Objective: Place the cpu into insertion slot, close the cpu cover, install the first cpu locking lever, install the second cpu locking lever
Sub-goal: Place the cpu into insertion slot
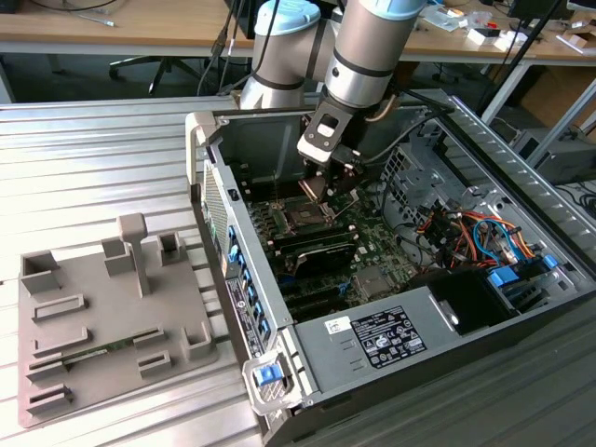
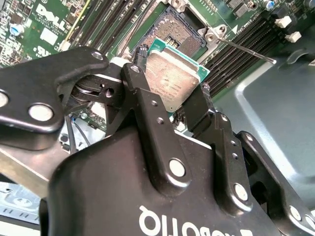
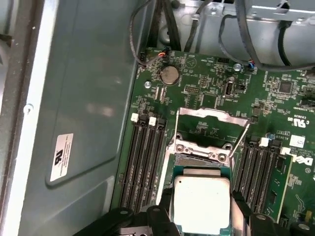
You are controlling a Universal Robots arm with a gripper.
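My gripper point(image 1: 326, 183) is inside the open computer case, shut on the cpu point(image 2: 172, 81), a flat square chip with a silvery top and green edge. In both wrist views the two black fingers point(image 2: 139, 81) clamp opposite edges of the cpu point(image 3: 202, 196). The chip hangs tilted just above the insertion slot point(image 3: 199, 158), the dark square socket on the green motherboard point(image 1: 372, 244). The insertion slot point(image 2: 184, 29) lies bare. The cpu cover point(image 3: 211, 117) stands swung open beside the socket. Thin metal locking levers point(image 3: 240, 142) stick up beside it.
Long black memory slots point(image 3: 147, 162) flank the socket on both sides. The case's grey side wall point(image 3: 83, 98) stands close by. Cables and drive bays point(image 1: 475, 233) fill the exterior view's right. A grey parts fixture point(image 1: 102, 307) lies outside the case.
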